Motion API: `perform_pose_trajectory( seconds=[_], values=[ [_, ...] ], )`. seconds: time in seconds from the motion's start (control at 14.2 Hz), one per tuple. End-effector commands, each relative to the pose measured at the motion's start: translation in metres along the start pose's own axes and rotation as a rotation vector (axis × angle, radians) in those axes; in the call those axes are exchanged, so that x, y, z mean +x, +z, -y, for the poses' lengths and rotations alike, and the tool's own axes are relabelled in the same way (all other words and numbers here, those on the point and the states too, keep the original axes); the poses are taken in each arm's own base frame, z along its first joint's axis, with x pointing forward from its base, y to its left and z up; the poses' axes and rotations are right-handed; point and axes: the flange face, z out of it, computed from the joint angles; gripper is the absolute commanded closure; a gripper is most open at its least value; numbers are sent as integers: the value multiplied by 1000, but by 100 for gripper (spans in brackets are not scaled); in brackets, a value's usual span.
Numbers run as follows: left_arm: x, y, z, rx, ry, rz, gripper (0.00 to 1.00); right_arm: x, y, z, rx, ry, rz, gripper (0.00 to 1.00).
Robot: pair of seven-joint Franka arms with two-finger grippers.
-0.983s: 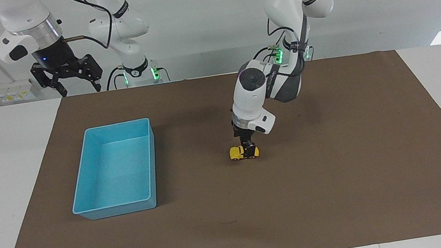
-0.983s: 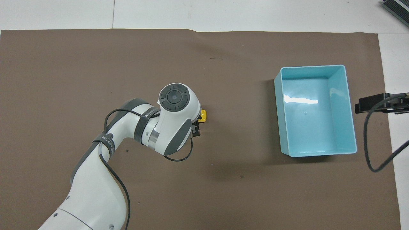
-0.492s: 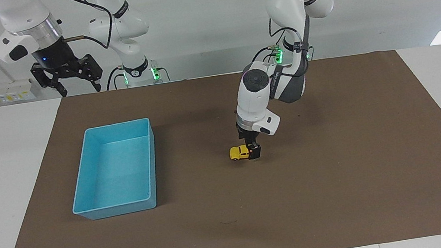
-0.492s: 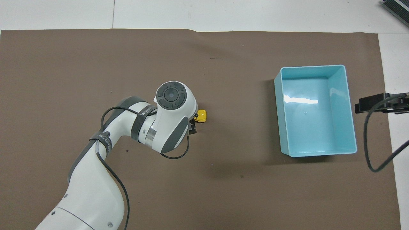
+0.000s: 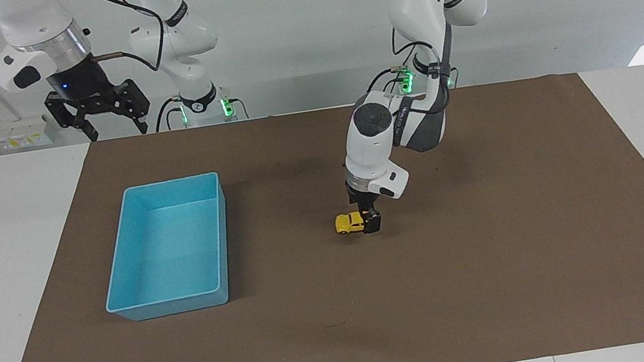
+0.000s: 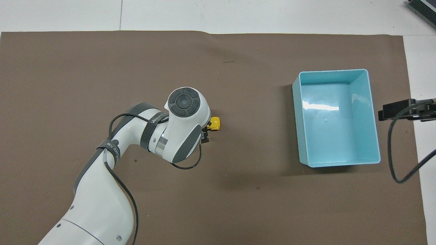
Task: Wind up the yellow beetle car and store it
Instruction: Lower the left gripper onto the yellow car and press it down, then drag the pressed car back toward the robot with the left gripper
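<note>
You see the yellow beetle car (image 5: 350, 222), rounded with dark windows, mid-counter; left claw (image 5: 371, 223) at its rear end, grip unclear; right claw (image 5: 98, 115) spread wide, waiting.

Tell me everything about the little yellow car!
The yellow car is a tiny, shiny toy with a rounded beetle shape, dark windows and small black wheels; it looks like plastic. It sits upright on its wheels on the brown mat, about mid-table, well apart from the blue bin. The left gripper is down at the end of the car that points toward the left arm's end of the table, covering it.
</note>
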Motion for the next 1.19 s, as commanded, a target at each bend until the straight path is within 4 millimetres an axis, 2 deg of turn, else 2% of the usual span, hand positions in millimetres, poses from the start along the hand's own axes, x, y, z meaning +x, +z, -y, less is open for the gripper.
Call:
perform_pose_trajectory(
  seconds=[0.0, 0.07, 0.35, 0.77, 1.12],
  values=[
    [-4, 1, -4, -16, -2, -10, 36, -4, -3, 0, 20, 18, -1, 0],
    [-4, 1, -4, -17, 1, -11, 49, -4, -3, 0, 20, 18, -1, 0],
    [-4, 0, -6, -24, -1, -5, 72, -4, -3, 0, 18, 18, -1, 0],
    [-1, 3, -5, -17, 8, -18, 74, -4, -3, 0, 18, 18, -1, 0],
    [13, 6, -12, -10, 0, -36, 73, -4, -3, 0, 20, 18, -1, 0]
  ],
)
